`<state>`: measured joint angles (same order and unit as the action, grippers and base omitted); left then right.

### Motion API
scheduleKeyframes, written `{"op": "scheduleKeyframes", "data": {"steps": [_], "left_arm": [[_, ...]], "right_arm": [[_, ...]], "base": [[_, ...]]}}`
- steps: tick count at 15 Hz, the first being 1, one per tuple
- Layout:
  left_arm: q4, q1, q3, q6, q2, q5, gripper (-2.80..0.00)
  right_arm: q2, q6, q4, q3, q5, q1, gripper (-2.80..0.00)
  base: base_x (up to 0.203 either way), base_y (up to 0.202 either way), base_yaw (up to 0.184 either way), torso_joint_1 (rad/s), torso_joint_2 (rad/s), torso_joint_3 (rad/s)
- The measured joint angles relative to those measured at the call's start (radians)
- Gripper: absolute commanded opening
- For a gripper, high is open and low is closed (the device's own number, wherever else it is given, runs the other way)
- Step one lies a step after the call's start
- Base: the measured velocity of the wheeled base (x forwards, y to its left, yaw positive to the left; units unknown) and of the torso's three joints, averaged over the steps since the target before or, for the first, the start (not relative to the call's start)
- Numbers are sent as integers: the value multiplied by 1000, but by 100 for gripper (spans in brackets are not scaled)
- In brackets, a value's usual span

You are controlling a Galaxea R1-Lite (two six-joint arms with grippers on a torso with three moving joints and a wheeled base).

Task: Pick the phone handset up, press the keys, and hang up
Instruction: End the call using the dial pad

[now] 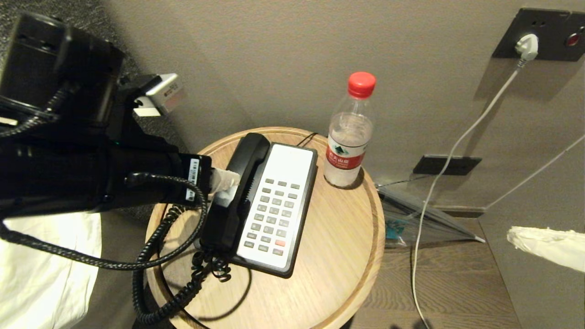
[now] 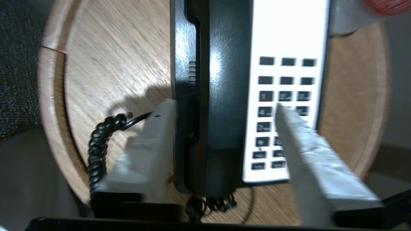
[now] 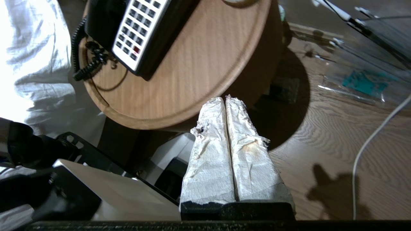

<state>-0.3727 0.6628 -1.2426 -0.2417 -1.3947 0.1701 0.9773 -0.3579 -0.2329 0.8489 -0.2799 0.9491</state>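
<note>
Handset (image 2: 221, 96) lies in its cradle on the phone base (image 1: 279, 205), between the spread fingers (image 2: 151, 150) of the left gripper (image 2: 224, 109), which are not yet clamped on it. Its glossy stiff plastic looks light but slippery; the middle shaft seems best to grasp. Keypad digits are partly readable. Right gripper (image 3: 226, 99) fingers are pressed together, well away from the phone.

On the round wooden worktop (image 1: 338, 256), a red-capped water bottle (image 1: 348, 137) stood near the far edge, while a white cable (image 1: 457, 146) hung beyond it.
</note>
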Motion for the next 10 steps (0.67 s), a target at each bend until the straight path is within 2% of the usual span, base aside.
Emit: {"op": "scheduleKeyframes", "data": {"steps": [4,7,10], "left_arm": [[-10,0,7,-74,127,-14,-280],[-20,-1,35,-152,242,-26,-280],[-21,-16,59,-169,331,-30,-280]], "right_arm": [[115,1,-4,108,18,6,-280],[267,4,-28,260,26,31,-280],[435,4,-46,385,33,74,-280]], "base": [[0,0,0,0,0,0],[0,0,0,0,0,0],[0,0,0,0,0,0]]}}
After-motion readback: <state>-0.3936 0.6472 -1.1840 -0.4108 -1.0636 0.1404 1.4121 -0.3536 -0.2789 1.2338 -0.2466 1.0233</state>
